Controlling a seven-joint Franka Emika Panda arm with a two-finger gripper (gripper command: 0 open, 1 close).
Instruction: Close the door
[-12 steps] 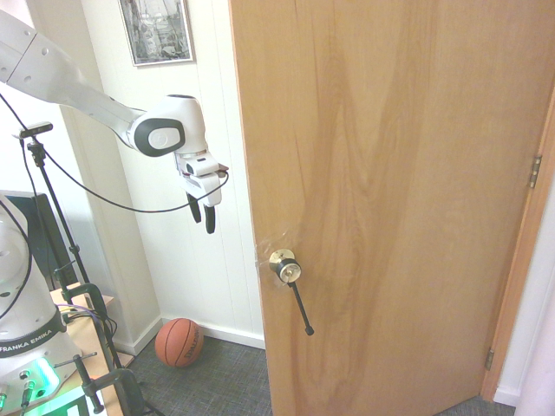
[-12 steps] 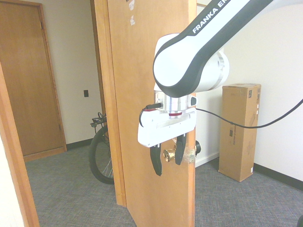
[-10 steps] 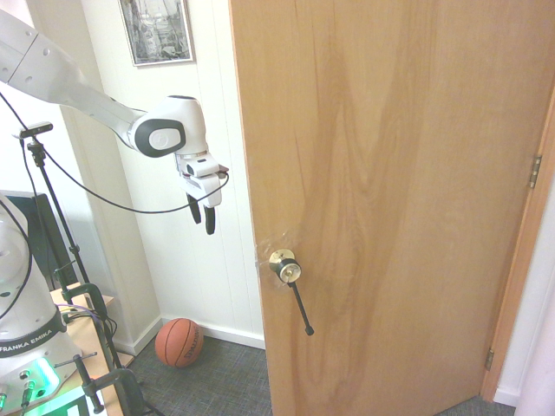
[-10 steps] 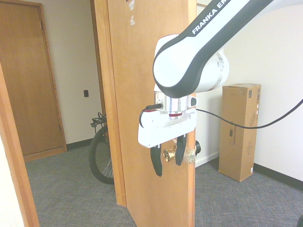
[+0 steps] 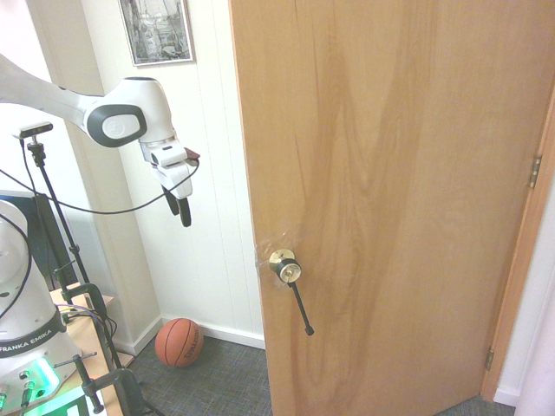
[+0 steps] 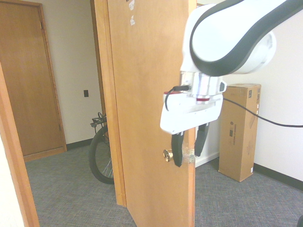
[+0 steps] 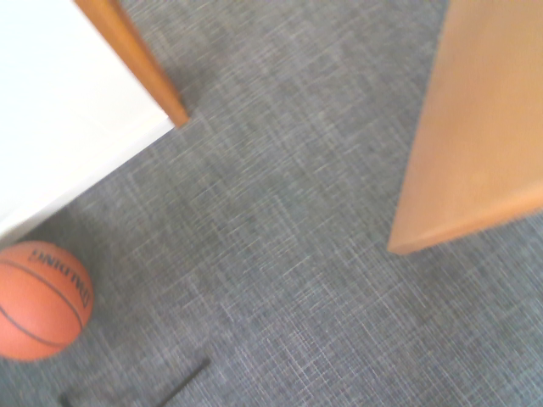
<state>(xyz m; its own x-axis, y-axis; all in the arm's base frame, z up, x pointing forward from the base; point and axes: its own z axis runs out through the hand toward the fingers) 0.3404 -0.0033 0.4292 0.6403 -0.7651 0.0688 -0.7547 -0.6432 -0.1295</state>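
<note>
Claw [image 6: 190, 147] is shifted away from door [image 6: 147, 99] toward its free edge, fingers parted, nothing gripped. Door is unmoved, ajar, long axis upright — hinges [image 5: 535, 172] opposite the claw's side. Rod-side face probably must be reached around that edge — snag risk.

Door [image 5: 381, 191] — grained wood; knob [image 5: 289, 272] — glossy metal.

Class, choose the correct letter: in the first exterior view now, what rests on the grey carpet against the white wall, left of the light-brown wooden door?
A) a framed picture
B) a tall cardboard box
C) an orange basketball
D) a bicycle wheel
C: the orange basketball with dark seams sits on the grey carpet, left of the light-brown wooden door.
</note>
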